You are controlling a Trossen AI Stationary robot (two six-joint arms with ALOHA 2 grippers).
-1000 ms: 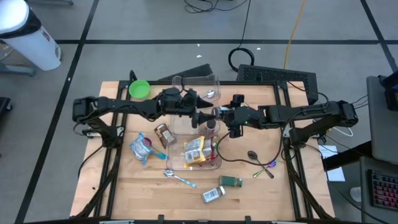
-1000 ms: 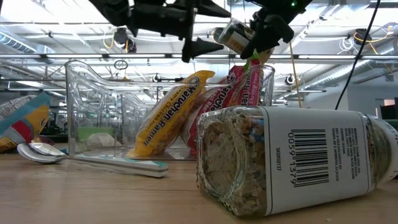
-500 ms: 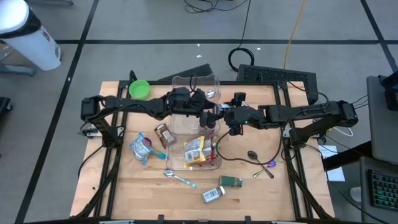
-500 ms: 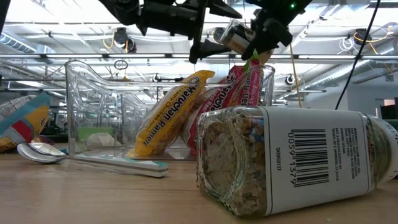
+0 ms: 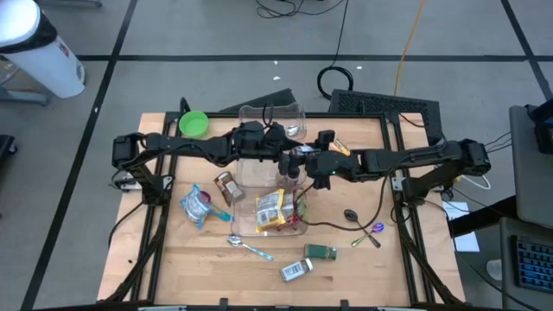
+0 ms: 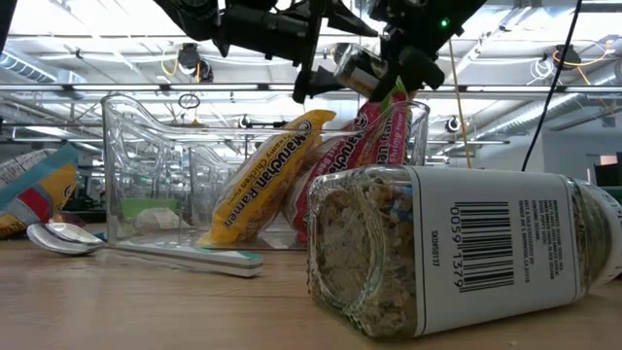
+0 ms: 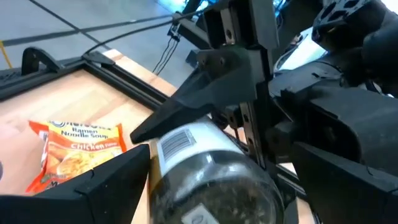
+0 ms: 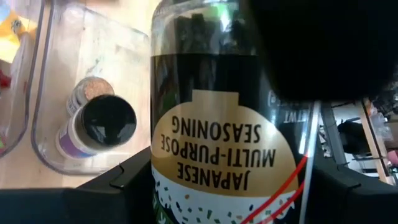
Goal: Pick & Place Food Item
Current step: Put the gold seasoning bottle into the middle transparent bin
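The seasoning jar (image 8: 214, 124) is in my right gripper (image 5: 304, 166), held in the air above the clear bin (image 5: 259, 226) in the middle of the table (image 5: 173, 250). My right fingers are clamped on its sides; its label reads "Japanese multi-purpose seasoning". In the low view the jar (image 6: 358, 68) hangs tilted just over the packets that stand in the bin.

What has changed in the last second: my right arm has moved a little toward the left arm, carrying the jar with it, and my left gripper (image 5: 278, 160) has come forward to meet it. Now my left fingers (image 7: 205, 102) stand wide apart on both sides of the jar, one to the left and one to the right of it in the left wrist view. I cannot tell if they already touch the glass; they do not squeeze it.

For the task, I judge this as a handover in the air: the jar goes from my right side to my left, and the left must close before the right lets go. If the right opens too early, the jar can fall on the ramen packet (image 5: 270, 210) below.

Around this, a second clear bin (image 5: 298, 112) stands at the far side with a spoon inside. A spoon (image 5: 246, 246) and another jar (image 5: 295, 270) lie at the near edge, and a green bowl (image 5: 193, 124) is far left.
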